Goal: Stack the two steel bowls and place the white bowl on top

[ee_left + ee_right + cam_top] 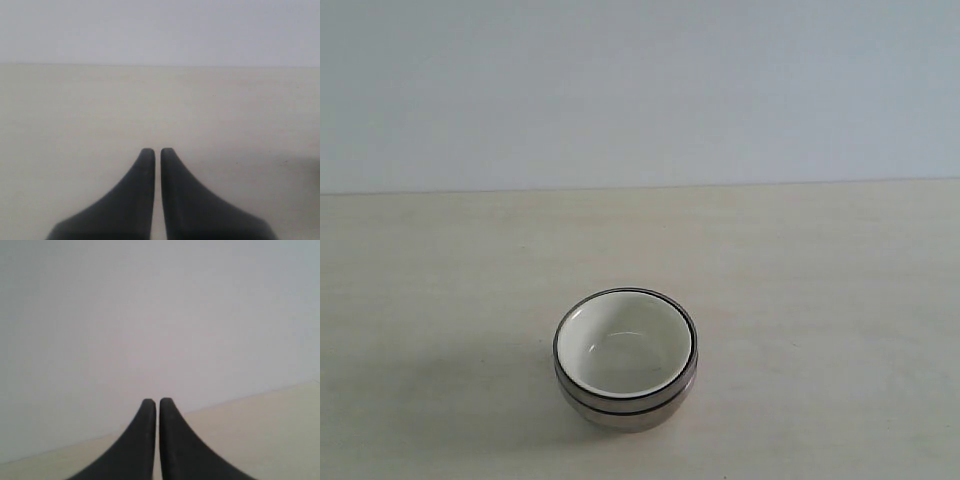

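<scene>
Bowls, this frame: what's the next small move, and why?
Probably none: call it done. The white bowl sits nested in the stacked steel bowls, and the left gripper and right gripper are shut and empty, off the stack.

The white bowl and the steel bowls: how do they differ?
The white bowl is cream-white; the steel bowls are shiny metal. The white bowl sits nested on top; the steel bowls lie beneath it. The white bowl is narrower than the steel bowls. All are round and upright.
</scene>
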